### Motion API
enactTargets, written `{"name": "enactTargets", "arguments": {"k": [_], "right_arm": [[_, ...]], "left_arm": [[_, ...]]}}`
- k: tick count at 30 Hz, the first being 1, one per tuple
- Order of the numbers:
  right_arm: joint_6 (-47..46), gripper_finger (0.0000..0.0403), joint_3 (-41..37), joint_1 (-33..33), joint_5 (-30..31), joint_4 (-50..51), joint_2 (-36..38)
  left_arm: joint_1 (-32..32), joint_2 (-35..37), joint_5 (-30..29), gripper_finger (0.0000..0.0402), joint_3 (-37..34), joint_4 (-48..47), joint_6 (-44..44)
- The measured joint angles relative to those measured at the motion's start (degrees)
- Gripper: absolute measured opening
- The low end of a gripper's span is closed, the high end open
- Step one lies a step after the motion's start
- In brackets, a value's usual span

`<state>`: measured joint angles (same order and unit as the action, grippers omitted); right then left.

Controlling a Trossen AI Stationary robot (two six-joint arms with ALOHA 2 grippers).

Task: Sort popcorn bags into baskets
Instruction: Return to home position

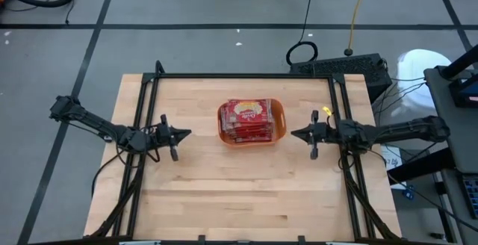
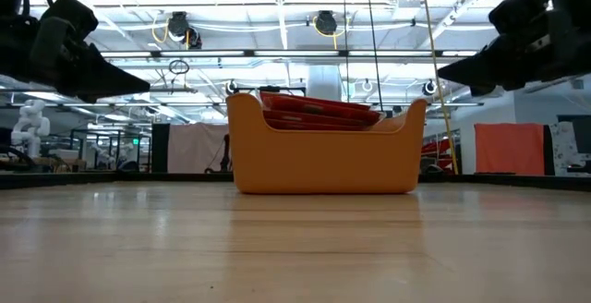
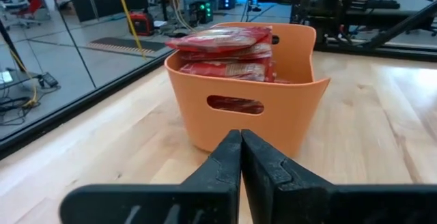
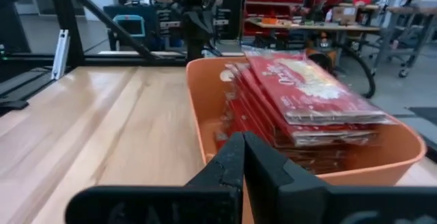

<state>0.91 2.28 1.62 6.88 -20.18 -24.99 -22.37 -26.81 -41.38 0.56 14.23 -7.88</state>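
From above, the orange bin (image 1: 281, 119) stands midway between the worktop's (image 1: 224, 193) left and right edges, nearer the far edge than the near one. The popcorn bags (image 1: 248, 116) are stacked inside it and fill it. A black frame (image 1: 239, 76) runs along the far edge and down both sides. My left pincer (image 1: 188, 132) hangs over the left part of the worktop, my right pincer (image 1: 292, 134) over the right part. Both point inward at the bin, each apart from it with bare wood between. Both arms reach in low and nearly level from the side edges.

From worktop height, the bin sits flat on the wood and the top bags rise above its rim. My two pincers hang above the worktop on either side, clear of the surface.

Past my left wrist, my fingers (image 3: 229, 162) are pressed together with nothing between them. The bin's short wall with its handle slot (image 3: 235, 104) faces me, and bags are piled above the rim.

Past my right wrist, these fingers too are closed on nothing. The bin's near wall is just ahead, the stack of bags leans slightly inside it, and my left arm shows far beyond.
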Motion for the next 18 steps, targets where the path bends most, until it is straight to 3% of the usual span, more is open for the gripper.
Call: {"name": "enactTargets", "arguments": {"k": [6,14,18], "right_arm": [[1.99,0.0000,-0.08,6.48,6.72,0.06,2.17],[3.23,0.0000,-0.17,12.04,6.17,0.34,5.00],[5.92,0.0000,-0.19,12.77,1.22,0.84,8.10]], "left_arm": [[0.00,0.00,-0.20,0.0010,0.02,-0.53,-0.27],[0.00,0.00,-0.20,0.0017,0.02,-0.91,-1.21],[0.00,0.00,-0.20,0.0015,0.02,-0.91,-1.29]]}}
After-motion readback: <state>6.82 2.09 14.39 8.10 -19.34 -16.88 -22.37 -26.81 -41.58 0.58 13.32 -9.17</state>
